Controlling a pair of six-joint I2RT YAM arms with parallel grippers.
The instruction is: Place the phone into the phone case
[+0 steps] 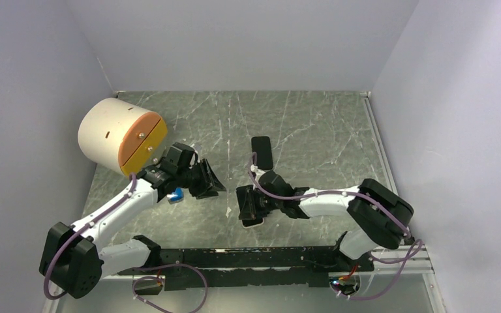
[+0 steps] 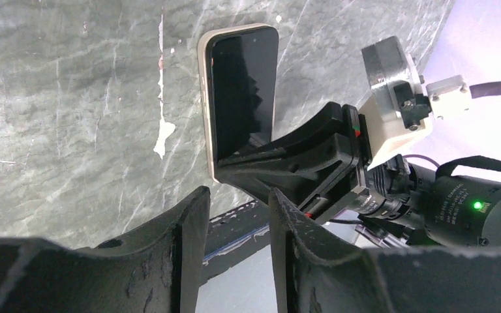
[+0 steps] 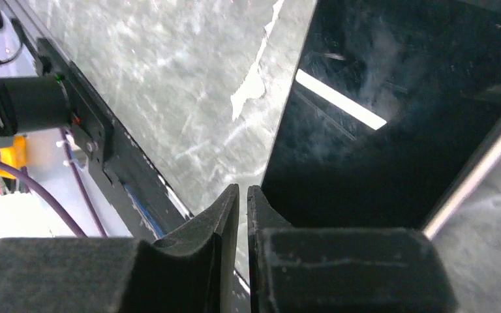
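A black phone (image 2: 241, 91) lies screen up on the marble table, sitting inside the pale beige phone case (image 2: 203, 98), whose rim shows along its left edge and top. My right gripper (image 1: 250, 206) is shut and rests on the near end of the phone, with only a thin slit and nothing between its fingers (image 3: 231, 215). The right wrist view shows the glossy phone screen (image 3: 378, 117) right beside the fingers and a strip of case edge (image 3: 476, 176). My left gripper (image 2: 238, 192) hovers open and empty a little left of the phone, also seen from above (image 1: 214, 186).
A second black phone (image 1: 261, 151) lies farther back in the middle of the table. A white cylinder with an orange face (image 1: 121, 135) stands at the back left, close to the left arm. A black rail (image 1: 254, 257) runs along the near edge, and walls enclose the table.
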